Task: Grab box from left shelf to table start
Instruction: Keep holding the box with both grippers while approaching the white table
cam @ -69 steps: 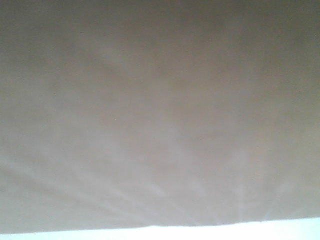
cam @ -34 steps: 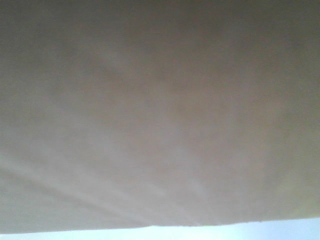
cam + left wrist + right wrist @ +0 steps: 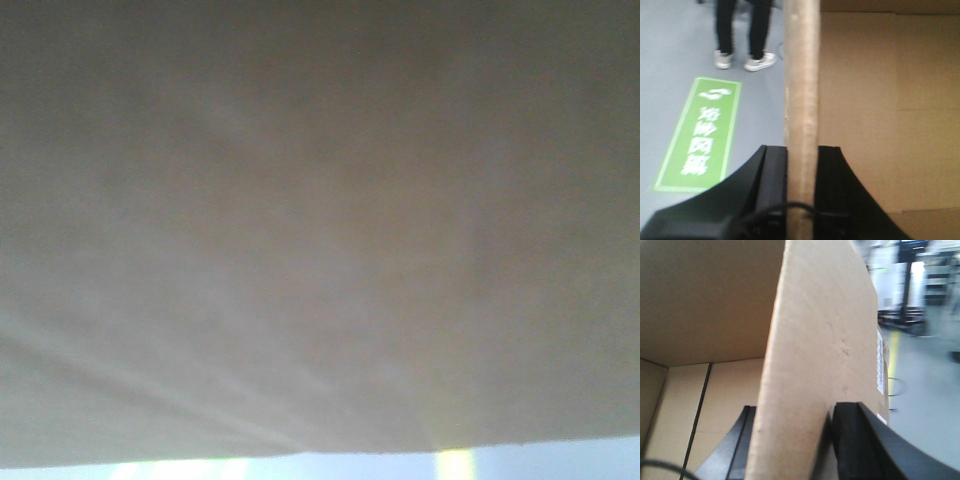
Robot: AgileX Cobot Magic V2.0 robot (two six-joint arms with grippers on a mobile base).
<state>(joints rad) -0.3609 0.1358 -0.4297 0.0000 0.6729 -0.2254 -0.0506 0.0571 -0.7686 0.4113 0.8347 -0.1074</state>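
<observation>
The box (image 3: 320, 230) sits right up against the front camera, its brown face filling the view down to a pale strip of the room beyond along the bottom edge; whether it rests on the table I cannot tell. The left gripper (image 3: 801, 155) is pinched tight on one upright cardboard wall, a black finger on each side. The right gripper (image 3: 795, 430) is clamped likewise on another wall. Past the left one lie grey floor (image 3: 670, 45), a green floor sign (image 3: 697, 135) and someone's legs (image 3: 742, 30)
</observation>
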